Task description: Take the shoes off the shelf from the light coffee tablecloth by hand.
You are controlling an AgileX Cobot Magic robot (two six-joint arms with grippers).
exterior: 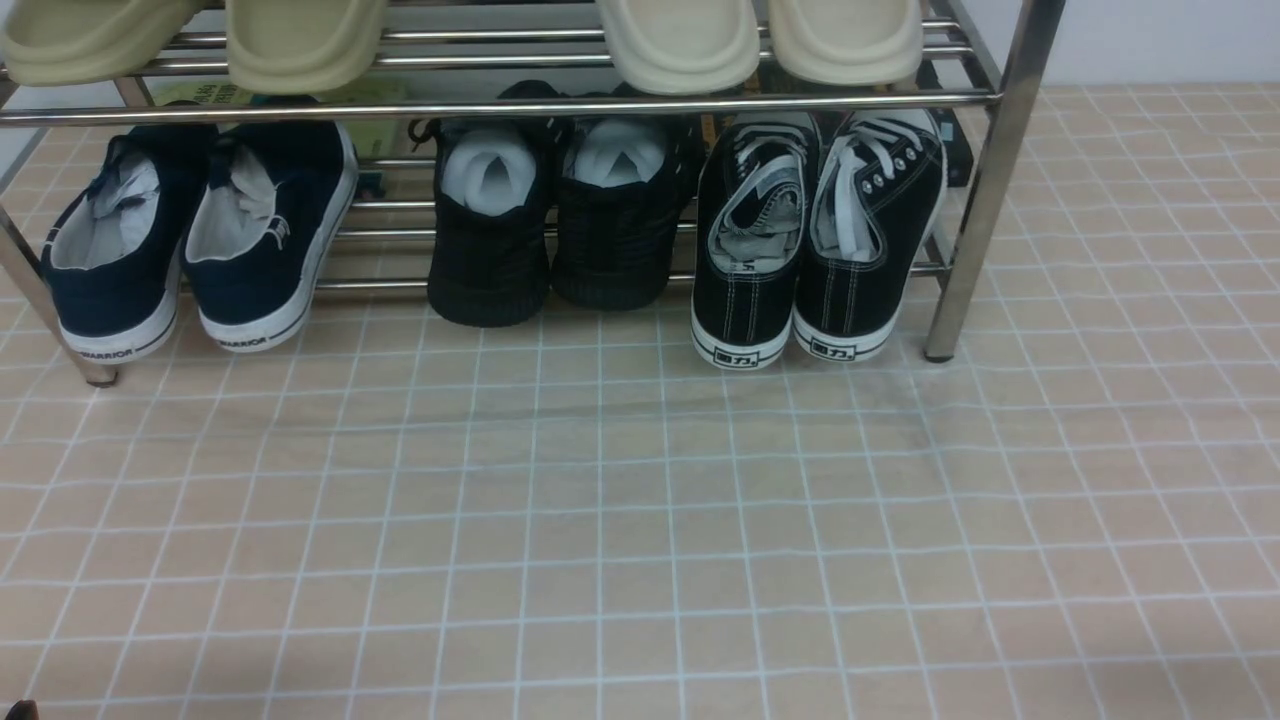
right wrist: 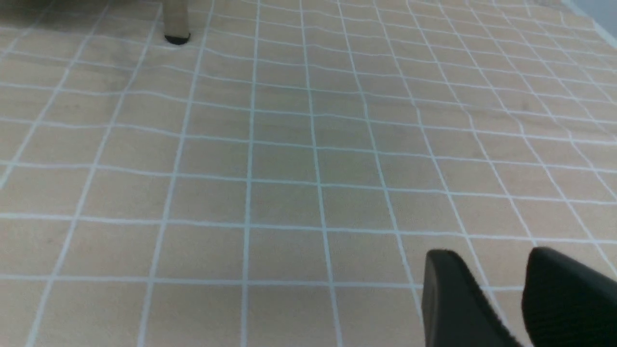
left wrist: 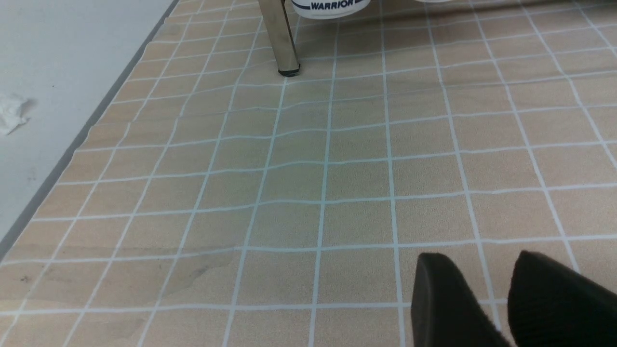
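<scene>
Shoes (exterior: 815, 240), a black canvas pair with white laces and white soles, at the right end of the lower tier of the shelf (exterior: 985, 190), just beside its right front leg. Heels face the camera and overhang the front rail, sloping down toward the tablecloth (exterior: 640, 520); whether the heels touch the cloth cannot be told. The two sneakers lie side by side, touching, with paper stuffed in their openings. On the same tier, black knit shoes (exterior: 560, 230) sit in the middle and navy slip-ons (exterior: 200, 240) at the left end, all heels forward. Cream slippers (exterior: 680, 40) rest on the upper tier. The shelf stands on the cloth, whose white grid lines ripple slightly in front of the rack. Only a dark tip of the left gripper appears in the front view, at the bottom left corner. In the left wrist view, the left gripper (left wrist: 482, 262) hovers low over bare cloth, well apart from the shelf, its two black fingers parted with cloth visible between them and nothing held. In the right wrist view, the right gripper (right wrist: 491, 255) is likewise over bare cloth, fingers spread to a moderate gap and empty. White crumpled paper (left wrist: 12, 113) lies on the grey floor beyond the cloth's left edge.
</scene>
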